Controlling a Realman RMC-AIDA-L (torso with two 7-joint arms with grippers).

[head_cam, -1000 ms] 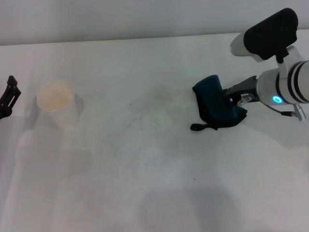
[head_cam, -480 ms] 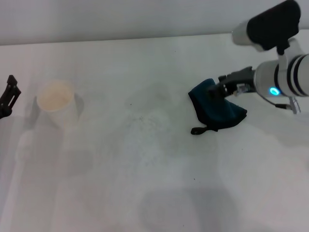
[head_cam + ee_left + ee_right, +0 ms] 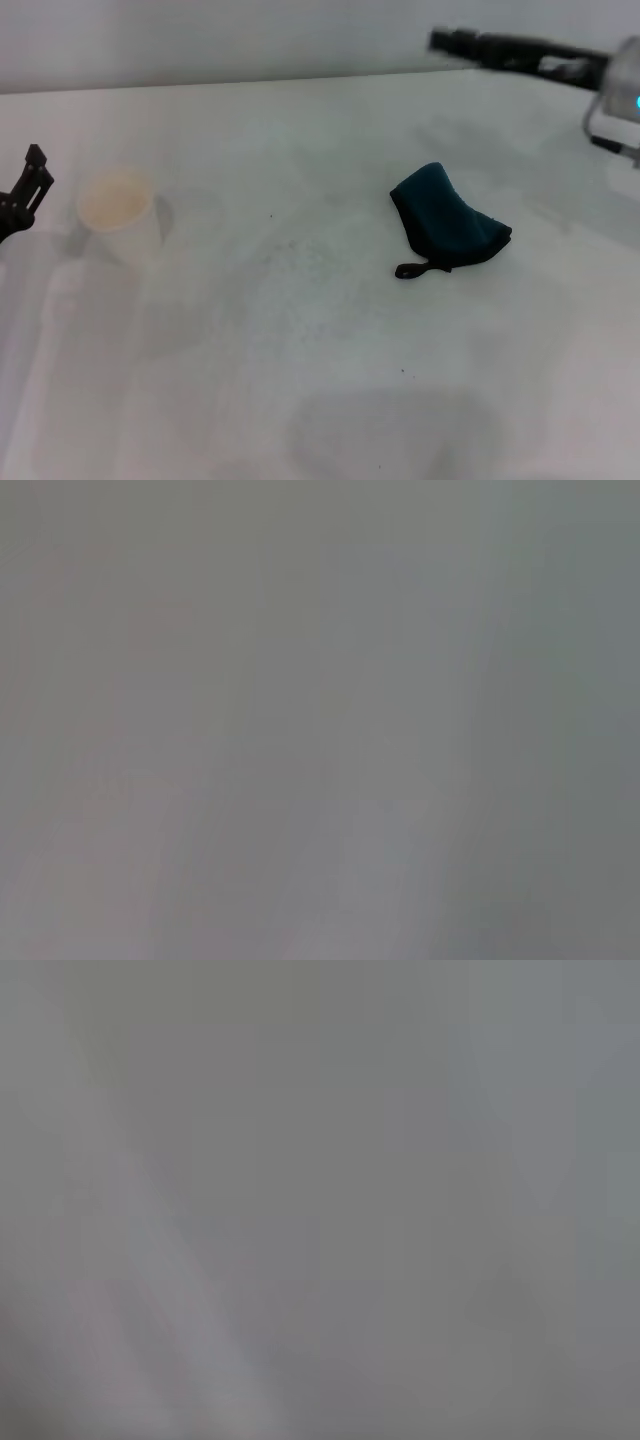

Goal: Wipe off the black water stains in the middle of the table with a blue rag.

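The blue rag [image 3: 447,228] lies bunched on the white table [image 3: 320,330], right of the middle, with its black loop tag [image 3: 408,269] at its near-left corner. Nothing holds it. My right gripper [image 3: 452,42] is lifted clear of the rag, above the table's far right edge and blurred. My left gripper [image 3: 24,187] is parked at the left edge, next to the cup. No round black blot shows on the table; only tiny dark specks [image 3: 270,215] show. Both wrist views show plain grey only.
A translucent white cup [image 3: 118,211] stands upright at the left of the table. Faint grey smudges [image 3: 300,260] mark the middle. The far edge of the table [image 3: 250,82] meets a grey wall.
My right gripper has let go of the blue rag and swung up and back to the far right. The rag has settled bunched on the table. The left gripper has shifted slightly.
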